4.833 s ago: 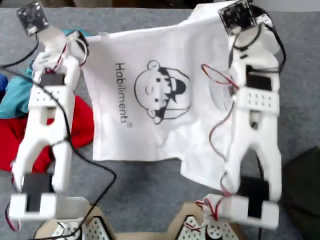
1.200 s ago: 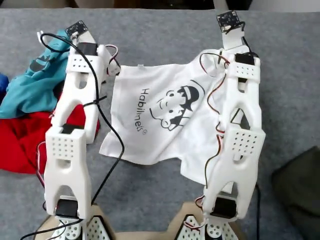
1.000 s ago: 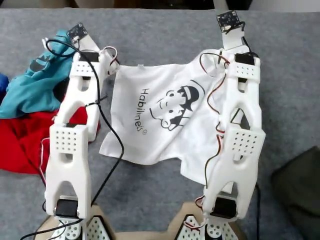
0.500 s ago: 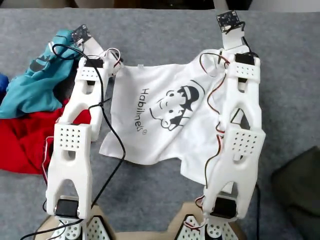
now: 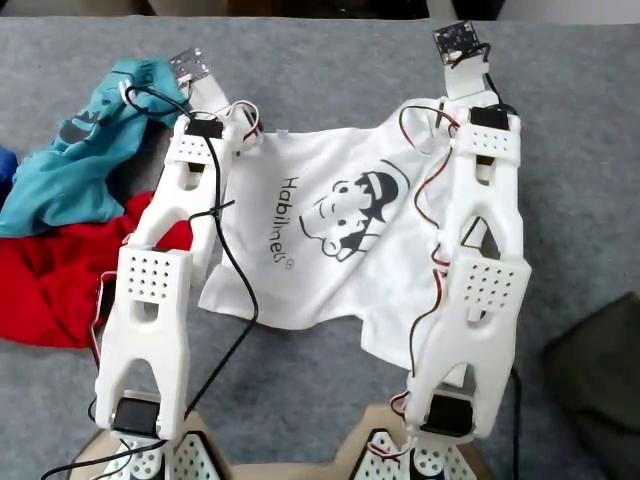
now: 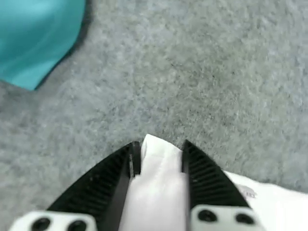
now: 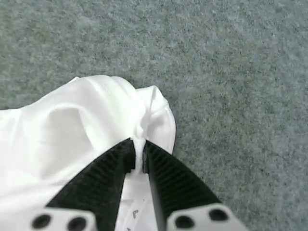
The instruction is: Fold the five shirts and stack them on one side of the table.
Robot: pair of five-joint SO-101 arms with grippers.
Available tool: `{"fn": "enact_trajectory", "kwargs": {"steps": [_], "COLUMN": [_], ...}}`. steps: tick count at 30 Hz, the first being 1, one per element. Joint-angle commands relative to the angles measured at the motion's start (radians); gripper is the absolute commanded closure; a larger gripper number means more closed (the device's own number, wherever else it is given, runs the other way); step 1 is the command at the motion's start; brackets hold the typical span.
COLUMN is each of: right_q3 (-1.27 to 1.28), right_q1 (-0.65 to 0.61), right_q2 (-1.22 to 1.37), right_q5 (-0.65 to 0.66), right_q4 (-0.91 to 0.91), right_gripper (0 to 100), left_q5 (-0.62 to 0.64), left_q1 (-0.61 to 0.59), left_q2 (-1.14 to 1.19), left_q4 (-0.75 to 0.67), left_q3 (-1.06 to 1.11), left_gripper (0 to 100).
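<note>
A white shirt (image 5: 330,235) with a black cartoon print lies spread between the two arms on the grey table. My left gripper (image 6: 159,147) is closing on a fold of the white shirt (image 6: 161,183) at its far left corner. My right gripper (image 7: 138,144) pinches the white shirt (image 7: 72,139) at its far right corner, where the cloth bunches up. A teal shirt (image 5: 85,160) and a red shirt (image 5: 50,275) lie crumpled at the left side. The teal shirt (image 6: 38,36) also shows beyond the left gripper.
A dark garment (image 5: 595,385) lies at the near right edge. A bit of blue cloth (image 5: 5,165) peeks in at the far left edge. Bare grey table surface (image 5: 330,70) stretches beyond the white shirt. Both arm bases stand at the near edge.
The left arm has swung right and slightly farther back. The right arm has stayed still over the last second.
</note>
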Motion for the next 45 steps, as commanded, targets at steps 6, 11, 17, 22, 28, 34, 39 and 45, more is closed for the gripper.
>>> {"fn": "enact_trajectory", "kwargs": {"steps": [6,11,17,22,28,34,39,45], "right_q3": [-0.050,-0.056,-0.128,-0.202,-0.367,-0.487,-0.559,-0.601], "right_q1": [0.012,0.008,-0.036,-0.056,-0.045,-0.028,-0.031,-0.031], "right_q2": [-0.008,-0.008,-0.067,-0.131,-0.229,-0.222,-0.208,-0.194], "right_q5": [0.011,0.011,0.048,0.127,0.123,-0.034,-0.038,-0.031], "right_q4": [0.003,0.003,0.075,0.201,0.241,0.161,0.098,0.023], "right_gripper": [99.2,99.2,99.3,99.3,99.3,99.3,99.3,99.3], "left_q5": [-0.117,-0.117,-0.115,-0.091,-0.032,-0.066,-0.068,-0.068], "left_q1": [0.014,0.015,0.014,0.009,-0.052,-0.115,-0.153,-0.137], "left_q2": [-0.016,-0.028,-0.053,-0.071,-0.093,-0.087,-0.082,-0.081], "left_q4": [-0.008,0.066,0.175,0.400,0.588,0.393,0.330,0.330], "left_q3": [-0.012,-0.035,-0.198,-0.417,-0.881,-0.836,-0.868,-0.858], "left_gripper": [98,98,98,98,98,98,98,98]}}
